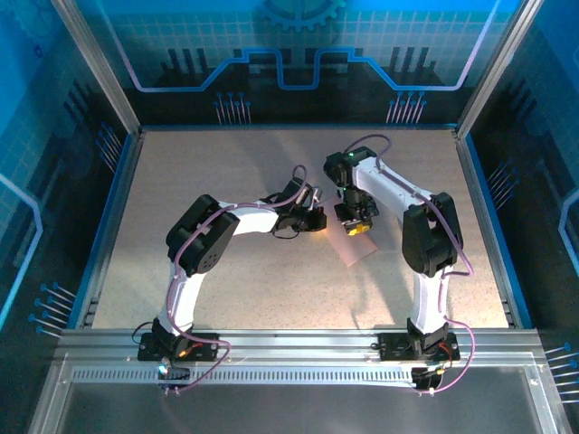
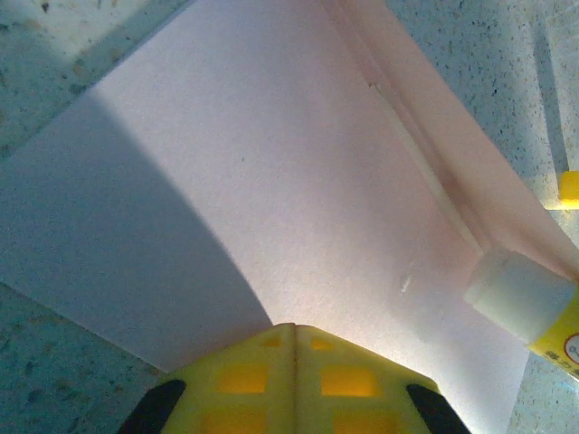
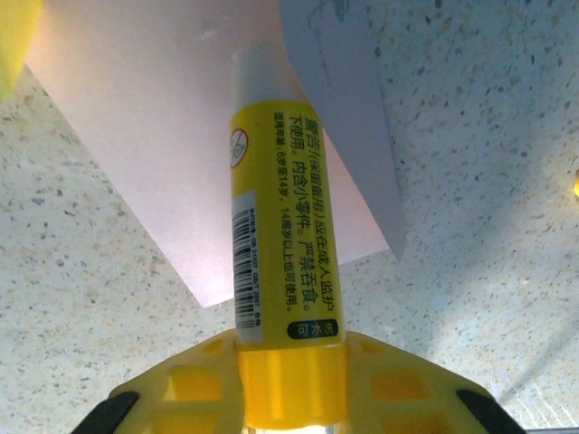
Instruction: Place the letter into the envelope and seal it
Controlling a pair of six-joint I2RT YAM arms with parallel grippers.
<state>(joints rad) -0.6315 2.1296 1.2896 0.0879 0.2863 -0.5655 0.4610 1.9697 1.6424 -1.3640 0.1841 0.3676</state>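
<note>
Speckled bench (image 1: 226, 271): pink envelope (image 2: 271, 181); left gripper (image 2: 291, 362) closed, apparently pinning it; right gripper (image 3: 289, 371) grips glue stick (image 3: 276, 226); we'd stroke evenly along flap (image 2: 479, 172).

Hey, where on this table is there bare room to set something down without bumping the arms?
Bare table runs along the far wall and down the left edge, outside the left arm. The near strip between the two bases is free too. Crowded: the centre, where the left gripper and the right gripper, holding the glue stick, meet over the envelope.
</note>
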